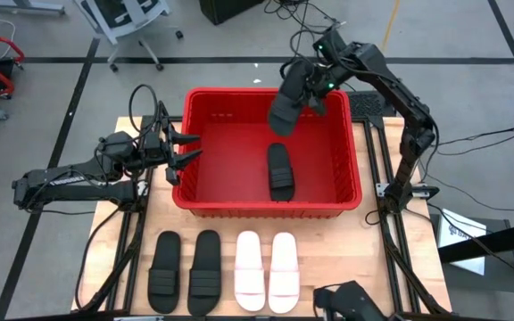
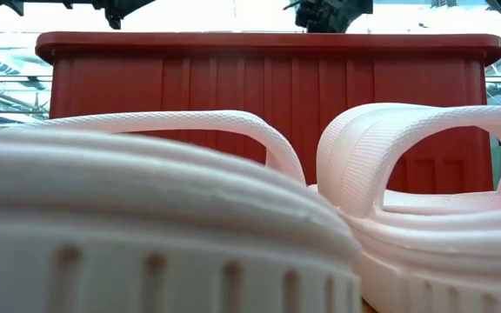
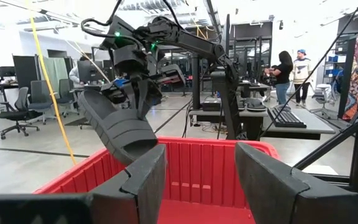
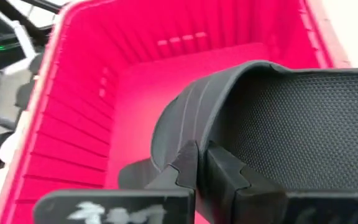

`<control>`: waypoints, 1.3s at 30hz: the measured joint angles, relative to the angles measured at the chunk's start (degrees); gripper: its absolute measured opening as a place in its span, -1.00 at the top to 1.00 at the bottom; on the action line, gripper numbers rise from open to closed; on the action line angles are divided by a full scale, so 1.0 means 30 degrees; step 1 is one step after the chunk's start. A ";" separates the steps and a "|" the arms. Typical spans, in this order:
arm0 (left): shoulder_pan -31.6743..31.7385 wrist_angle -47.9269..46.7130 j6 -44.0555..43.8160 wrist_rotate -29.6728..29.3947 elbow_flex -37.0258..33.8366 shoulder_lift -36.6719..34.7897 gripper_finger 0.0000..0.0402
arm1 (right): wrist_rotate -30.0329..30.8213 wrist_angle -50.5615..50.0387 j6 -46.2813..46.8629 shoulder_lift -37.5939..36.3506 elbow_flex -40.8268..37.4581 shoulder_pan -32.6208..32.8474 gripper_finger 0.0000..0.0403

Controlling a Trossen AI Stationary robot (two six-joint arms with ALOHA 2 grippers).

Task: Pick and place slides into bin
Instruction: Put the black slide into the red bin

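The red bin (image 1: 351,192) stands mid-table with one black slide (image 1: 280,171) lying on its floor. My right gripper (image 1: 306,89) is above the bin's far part, shut on another black slide (image 1: 286,105), which also shows in the left wrist view (image 3: 118,127). My left gripper (image 1: 184,148) is open and empty at the bin's left rim (image 3: 92,171). Two black slides (image 1: 186,270) and two pale pink-white slides (image 1: 267,270) lie sole down in a row near the table's front edge. My right gripper pinches the black slide between its two fingers (image 4: 225,171) at the edge of the ribbed strap (image 4: 182,124), close to where the strap meets the sole. The fingers come from above, slanting down. The slide hangs tilted below them, clear of the bin's floor.
A dark device (image 1: 351,303) sits at the table's front edge, right of the pink-white slides. Bare wood (image 1: 391,259) shows right of the slides. People (image 3: 284,74) stand at desks in the room beyond the table.
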 joint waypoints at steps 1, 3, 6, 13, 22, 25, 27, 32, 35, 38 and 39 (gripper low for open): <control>0.0005 -0.0001 0.0000 0.0000 0.0007 0.0000 0.01 | -0.0519 -0.0021 -0.0061 0.0127 0.0000 0.0000 0.96; 0.0006 -0.0013 0.0000 0.0000 0.0007 -0.0001 0.01 | -0.1577 -0.0210 -0.0230 0.0330 0.0000 -0.0014 0.96; 0.0004 -0.0120 -0.0007 0.0000 0.0007 -0.0005 0.01 | -0.1752 -0.0908 -0.0782 0.0589 0.0000 0.0007 0.96; 0.0006 -0.0169 -0.0029 0.0000 0.0007 -0.0004 0.01 | -0.1746 -0.2537 -0.2363 0.2215 0.0000 0.0021 0.96; 0.0003 -0.0557 -0.0036 -0.0004 0.0007 0.0000 0.01 | -0.1877 -0.4462 -0.4691 0.4181 -0.0007 0.0391 0.97; -0.0001 -0.0594 0.0002 -0.0010 0.0007 0.0000 0.01 | -0.1874 -0.4990 -0.5401 0.4804 -0.0017 0.0785 0.97; 0.0006 -0.0637 0.0053 -0.0055 0.0007 0.0000 0.01 | -0.2094 -0.4936 -0.5630 0.5173 -0.0022 0.1102 0.97; 0.0006 -0.0648 0.0080 -0.0183 0.0007 0.0000 0.01 | -0.1808 -0.4893 -0.5956 0.6281 -0.0022 0.1819 0.97; 0.0006 -0.0650 0.0009 -0.0189 0.0007 0.0000 0.01 | -0.1600 -0.4843 -0.6239 0.6897 -0.0036 0.1932 0.97; -0.0001 -0.0657 0.0000 -0.0182 0.0007 0.0000 0.01 | -0.1059 -0.4200 -0.6461 0.7230 -0.0036 0.1843 0.97; 0.0000 -0.0666 0.0000 -0.0176 0.0007 0.0000 0.01 | -0.1065 -0.3897 -0.6331 0.7340 -0.0036 0.1785 0.97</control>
